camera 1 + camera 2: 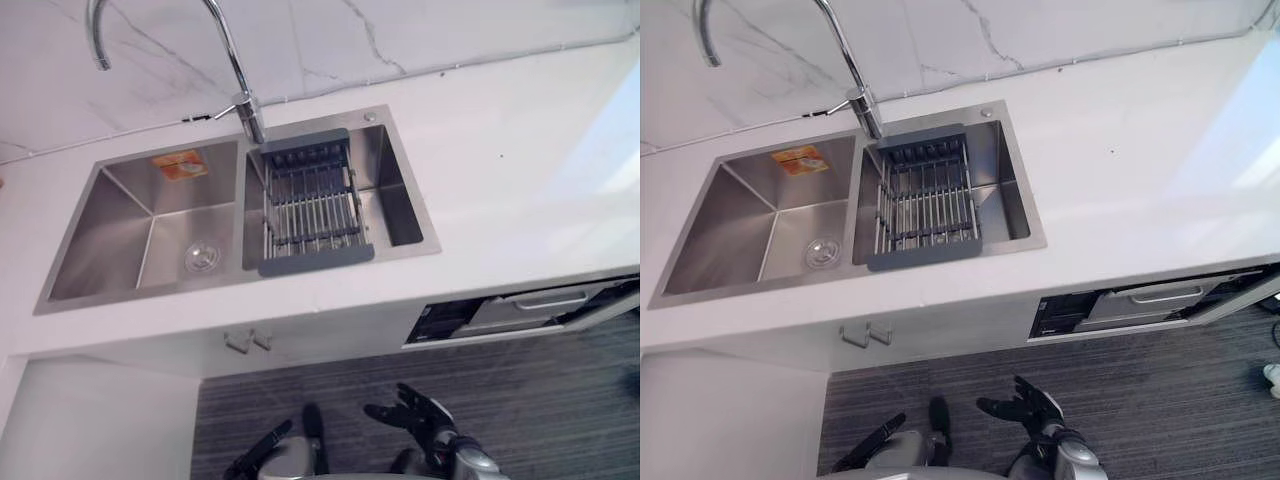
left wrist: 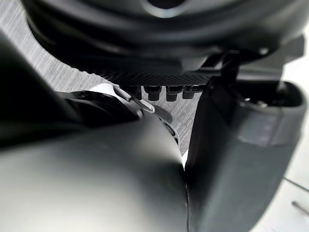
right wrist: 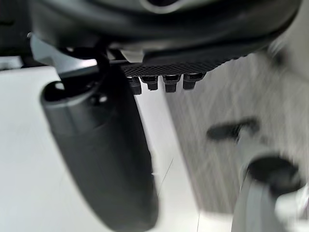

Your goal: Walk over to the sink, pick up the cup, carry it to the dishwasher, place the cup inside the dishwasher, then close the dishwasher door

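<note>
— White countertop (image 1: 520, 150) first: what sat in it?
— Steel sink (image 1: 110, 230) at left, grey rack (image 1: 310, 205) in its right basin, dishwasher (image 1: 520, 310) partly open below at right.
— Hands?
— Low over the striped floor (image 1: 560, 400): left hand (image 1: 258, 448) straight-fingered, right hand (image 1: 420, 410) splayed, both empty. Where the cup was, I couldn't tell.

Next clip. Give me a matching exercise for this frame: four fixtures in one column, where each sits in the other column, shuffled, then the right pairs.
1. faucet
2. drying rack
3. orange sticker
4. dishwasher

A. under the counter, right of the sink, partly open
B. on the back wall of the left basin
C. rising behind the divider between the basins
D. spanning the right basin

Pairs: 1-C, 2-D, 3-B, 4-A
</note>
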### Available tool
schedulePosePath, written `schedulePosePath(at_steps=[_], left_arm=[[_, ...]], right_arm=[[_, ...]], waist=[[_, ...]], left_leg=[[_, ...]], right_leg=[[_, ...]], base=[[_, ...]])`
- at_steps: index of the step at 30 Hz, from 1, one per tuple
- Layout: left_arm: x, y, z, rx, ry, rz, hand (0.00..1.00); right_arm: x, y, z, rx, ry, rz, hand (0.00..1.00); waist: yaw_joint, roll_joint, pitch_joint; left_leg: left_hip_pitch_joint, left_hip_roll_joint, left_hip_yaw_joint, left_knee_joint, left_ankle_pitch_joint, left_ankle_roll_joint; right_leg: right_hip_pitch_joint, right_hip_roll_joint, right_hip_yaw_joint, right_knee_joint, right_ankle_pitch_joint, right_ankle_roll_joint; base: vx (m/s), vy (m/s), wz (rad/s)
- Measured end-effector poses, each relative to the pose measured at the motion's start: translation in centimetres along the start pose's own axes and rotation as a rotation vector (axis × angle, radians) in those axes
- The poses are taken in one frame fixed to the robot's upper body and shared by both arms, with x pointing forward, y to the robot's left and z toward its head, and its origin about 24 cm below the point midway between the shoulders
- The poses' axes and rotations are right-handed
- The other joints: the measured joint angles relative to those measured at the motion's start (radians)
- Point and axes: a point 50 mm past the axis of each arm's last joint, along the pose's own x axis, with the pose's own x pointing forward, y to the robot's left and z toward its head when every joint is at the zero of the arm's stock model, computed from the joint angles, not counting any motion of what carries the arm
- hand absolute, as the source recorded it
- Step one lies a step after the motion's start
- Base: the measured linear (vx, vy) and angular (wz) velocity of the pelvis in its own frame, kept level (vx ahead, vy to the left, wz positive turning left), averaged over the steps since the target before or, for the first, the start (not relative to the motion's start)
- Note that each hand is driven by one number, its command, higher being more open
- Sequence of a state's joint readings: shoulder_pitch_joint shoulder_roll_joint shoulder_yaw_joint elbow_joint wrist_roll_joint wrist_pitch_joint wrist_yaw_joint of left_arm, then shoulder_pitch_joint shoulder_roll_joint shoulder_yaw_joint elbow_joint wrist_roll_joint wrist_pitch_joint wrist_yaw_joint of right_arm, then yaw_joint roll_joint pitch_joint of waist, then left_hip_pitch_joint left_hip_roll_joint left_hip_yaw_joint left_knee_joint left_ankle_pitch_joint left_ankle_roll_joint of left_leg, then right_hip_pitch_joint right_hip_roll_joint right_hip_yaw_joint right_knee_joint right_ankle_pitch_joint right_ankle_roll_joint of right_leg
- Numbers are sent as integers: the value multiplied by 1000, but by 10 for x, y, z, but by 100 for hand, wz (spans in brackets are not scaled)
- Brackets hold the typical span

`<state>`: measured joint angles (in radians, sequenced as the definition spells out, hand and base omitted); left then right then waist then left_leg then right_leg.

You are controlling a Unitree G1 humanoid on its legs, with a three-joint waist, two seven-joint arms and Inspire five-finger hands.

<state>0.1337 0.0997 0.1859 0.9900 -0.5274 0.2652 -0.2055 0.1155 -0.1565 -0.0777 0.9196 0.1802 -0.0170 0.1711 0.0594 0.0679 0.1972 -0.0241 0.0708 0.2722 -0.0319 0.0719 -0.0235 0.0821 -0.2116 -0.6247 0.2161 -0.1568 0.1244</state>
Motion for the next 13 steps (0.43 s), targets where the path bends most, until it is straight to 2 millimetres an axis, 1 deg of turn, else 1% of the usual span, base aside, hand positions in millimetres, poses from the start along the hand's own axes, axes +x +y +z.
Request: schedulePosePath(at_steps=[1, 2, 3, 4, 5, 6, 7, 8, 9, 10, 11, 12, 13], left_arm=[[0, 1, 1, 37, 14, 8, 100], [-1, 2, 3, 75, 27, 11, 100], [-1, 4, 5, 87, 28, 18, 100], [-3, 9, 11, 114, 28, 34, 100], [-4, 12, 14, 123, 29, 43, 100], [-6, 16, 17, 128, 31, 61, 100], [-6, 19, 20, 130, 40, 78, 100], [-6, 21, 21, 132, 45, 87, 100], [-7, 22, 24, 146, 50, 95, 100], [-8, 24, 27, 153, 54, 103, 100], [-9, 26, 29, 154, 52, 109, 100], [-8, 26, 27, 160, 52, 111, 100], [-7, 23, 25, 165, 50, 104, 100]], right_arm=[[-4, -11, -7, 0, 19, -49, 100], [-9, -21, -15, 26, 33, -102, 100], [-11, -23, -19, 44, 40, -128, 100], [-14, -26, -28, 84, 58, -171, 100], [-15, -25, -33, 120, 65, -184, 100], [-14, -21, -35, 193, 44, -199, 100], [-13, -17, -33, 209, 35, -193, 100], [-12, -15, -33, 222, 35, -190, 100], [-12, -14, -36, 245, 46, -191, 100], [-12, -10, -42, 277, 78, -191, 100], [-13, -7, -47, 291, 100, -185, 100], [-11, -5, -48, 321, 124, -184, 100], [-9, -6, -45, 325, 136, -181, 100]], waist=[[-5, -7, -4], [-13, -22, -12], [-21, -36, -14], [-38, -53, -11], [-51, -56, -11], [-69, -55, -12], [-77, -53, -12], [-75, -53, -12], [-77, -58, -13], [-77, -85, -25], [-76, -108, -30], [-67, -118, -33], [-66, -102, -39]], left_leg=[[13, -4, -3, 6, -11, 2], [26, -10, -10, 21, -29, 6], [31, -17, -19, 33, -47, 12], [57, -12, -49, 49, -78, 17], [69, -2, -63, 50, -88, 21], [81, 28, -84, 52, -101, 17], [91, 58, -102, 54, -105, 8], [96, 69, -109, 56, -109, 1], [100, 74, -126, 66, -115, -8], [102, 53, -142, 71, -123, -20], [105, 36, -151, 70, -131, -32], [116, 21, -153, 67, -140, -40], [106, 37, -152, 69, -144, -46]], right_leg=[[-20, -29, 21, 90, -4, 5], [-72, -68, 70, 239, 3, 2], [-102, -87, 109, 325, 16, -1], [-158, -110, 202, 488, 79, -4], [-187, -109, 235, 530, 54, 2], [-217, -74, 264, 505, -30, 1], [-236, -31, 278, 424, -50, 0], [-243, -13, 290, 374, -50, 0], [-242, 12, 304, 271, -40, 1], [-237, 22, 335, 126, 98, -8], [-239, 17, 351, 89, 206, -12], [-216, 8, 342, 68, 162, -26], [-204, 24, 339, 27, 161, -26]], base=[[304, 108, 18], [295, 136, 21], [273, 118, 35], [206, 49, 42], [244, -3, 54], [219, -36, 53], [208, -34, 45], [194, -48, 47], [179, -93, 59], [220, -166, 64], [223, -219, 52], [183, -210, 19], [104, -130, 7]])
